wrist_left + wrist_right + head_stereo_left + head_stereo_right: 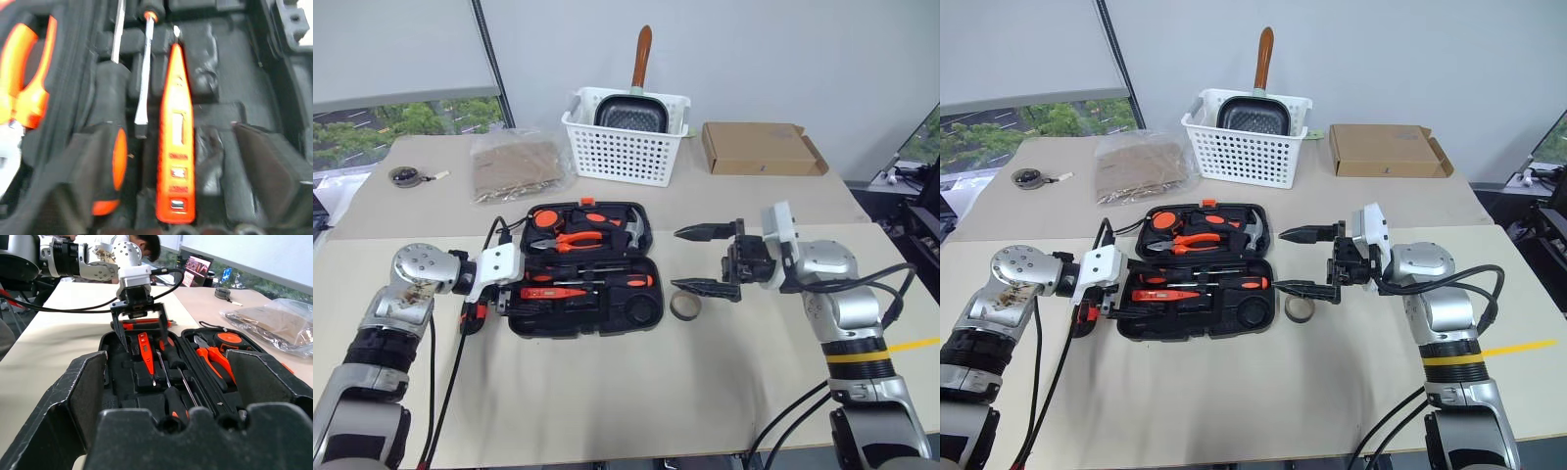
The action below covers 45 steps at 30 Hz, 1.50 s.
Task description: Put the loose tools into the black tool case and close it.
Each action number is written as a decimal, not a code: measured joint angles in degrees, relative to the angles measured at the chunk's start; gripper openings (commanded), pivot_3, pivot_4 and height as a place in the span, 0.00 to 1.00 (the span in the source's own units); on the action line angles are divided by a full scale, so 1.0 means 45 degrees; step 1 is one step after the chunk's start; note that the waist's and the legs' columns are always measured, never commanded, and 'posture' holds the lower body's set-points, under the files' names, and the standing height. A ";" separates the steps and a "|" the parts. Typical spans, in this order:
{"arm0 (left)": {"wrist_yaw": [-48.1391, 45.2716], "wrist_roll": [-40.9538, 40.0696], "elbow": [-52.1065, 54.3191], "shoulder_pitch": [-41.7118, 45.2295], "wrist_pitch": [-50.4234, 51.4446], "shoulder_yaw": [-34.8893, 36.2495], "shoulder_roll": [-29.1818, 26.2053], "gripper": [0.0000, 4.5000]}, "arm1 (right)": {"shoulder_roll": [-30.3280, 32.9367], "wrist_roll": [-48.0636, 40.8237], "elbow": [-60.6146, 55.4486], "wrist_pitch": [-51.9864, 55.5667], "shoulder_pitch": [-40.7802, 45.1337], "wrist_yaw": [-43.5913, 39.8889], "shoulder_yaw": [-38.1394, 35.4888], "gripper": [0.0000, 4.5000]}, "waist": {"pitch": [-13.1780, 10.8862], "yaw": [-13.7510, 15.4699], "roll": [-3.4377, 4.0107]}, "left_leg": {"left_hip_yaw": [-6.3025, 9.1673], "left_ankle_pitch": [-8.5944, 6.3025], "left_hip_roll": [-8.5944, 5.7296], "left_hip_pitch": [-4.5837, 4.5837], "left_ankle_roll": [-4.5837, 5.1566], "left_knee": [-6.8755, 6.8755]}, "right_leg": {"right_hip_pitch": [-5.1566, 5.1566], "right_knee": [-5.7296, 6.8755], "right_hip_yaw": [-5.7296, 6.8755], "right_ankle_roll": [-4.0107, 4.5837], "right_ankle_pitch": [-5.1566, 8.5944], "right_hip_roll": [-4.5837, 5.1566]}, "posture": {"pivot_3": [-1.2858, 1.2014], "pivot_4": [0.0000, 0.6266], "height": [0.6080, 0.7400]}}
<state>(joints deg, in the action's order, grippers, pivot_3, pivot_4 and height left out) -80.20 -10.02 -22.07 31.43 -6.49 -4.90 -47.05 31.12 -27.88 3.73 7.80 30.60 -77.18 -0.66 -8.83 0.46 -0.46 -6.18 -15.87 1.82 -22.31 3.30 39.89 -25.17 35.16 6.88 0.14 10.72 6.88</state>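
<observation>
While its jaws stand spread wide and hold nothing, the left gripper (139,316) hangs at the left end of the flat black moulded-plastic tool case (636,315), just above the slim red tester screwdriver (551,292) lying in its recess. Next to the tester, in the front half of the case, lie two steel screwdrivers with orange-and-black handles (631,281), shafts running along the case. Whether the left fingers touch the tester, cannot tell. The right gripper (703,259) is off the right edge of the case, jaws wide too, empty, pointing toward the case. One black finger (702,286) sits just above the small greyish tape roll (684,305), which lies flat on the beige table (607,411) just beside the case, outside it. Case lies open. Rear half holds orange-handled pliers (576,240), a hammer (628,229) and an orange-black tape measure (546,218). Utility knife: cannot pick it out. Behind the case: white perforated plastic basket (622,157) with a dark pan (631,116) in it, flat brown cardboard box (759,149) to its right, clear plastic bag with brown contents (517,166) to its left, round grey gadget with cord (406,176) far left.
</observation>
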 measured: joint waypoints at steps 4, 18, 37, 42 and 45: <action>-0.0125 -0.1429 0.1449 -0.0014 0.1795 0.0923 -0.0307 1.00 | -0.0019 0.0001 0.0105 -0.0052 0.0001 -0.0049 0.0005 1.00 | 0.0000 -0.0001 -0.0001 | 0.0000 0.0008 -0.0001 -0.0003 -0.0014 0.0003 | 0.0002 0.0000 -0.0001 -0.0004 0.0002 0.0000 | 0.52 0.24 0.70; 0.1231 -0.1694 0.2686 -0.1632 0.2203 0.1172 0.0807 0.04 | -0.0190 0.0006 0.0104 -0.0068 -0.0002 -0.0057 0.0063 1.00 | -0.0001 0.0051 -0.0005 | -0.0001 0.0023 0.0003 0.0021 -0.0039 0.0007 | 0.0014 0.0009 -0.0013 0.0010 -0.0008 -0.0015 | 0.52 0.24 0.70; 0.2542 0.0126 0.0504 -0.1451 0.0692 0.0293 0.1147 0.02 | -0.0164 0.0044 0.0105 -0.0089 0.0005 0.0041 0.0065 1.00 | 0.0003 0.0021 -0.0001 | -0.0008 0.0024 0.0041 0.0051 -0.0037 0.0007 | 0.0019 0.0019 -0.0026 0.0064 -0.0041 -0.0048 | 0.52 0.24 0.70; 0.2878 -0.1076 0.1721 -0.2459 0.1501 0.1178 0.1379 0.02 | -0.0187 0.0039 0.0100 -0.0089 0.0032 0.0043 0.0083 1.00 | 0.0001 -0.0007 -0.0005 | -0.0010 0.0025 0.0047 0.0017 -0.0039 0.0006 | -0.0007 0.0007 -0.0029 0.0140 -0.0088 -0.0052 | 0.52 0.24 0.70; 0.4217 -0.1975 0.3174 -0.2990 0.3250 0.2570 0.1292 0.02 | -0.0261 0.0035 0.0130 -0.0094 0.0076 -0.0004 0.0117 1.00 | 0.0001 -0.0009 -0.0005 | -0.0008 0.0025 0.0047 0.0018 -0.0040 0.0003 | -0.0001 -0.0006 -0.0029 0.0133 -0.0085 -0.0052 | 0.52 0.24 0.70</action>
<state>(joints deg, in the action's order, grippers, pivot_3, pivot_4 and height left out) -61.22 -18.91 -7.79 17.97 8.13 6.67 -41.23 29.95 -27.72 4.32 7.38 30.94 -77.19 -0.13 -8.82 0.42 -0.48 -6.22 -15.76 2.03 -22.23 3.12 39.90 -25.17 35.14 6.74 0.74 10.34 6.64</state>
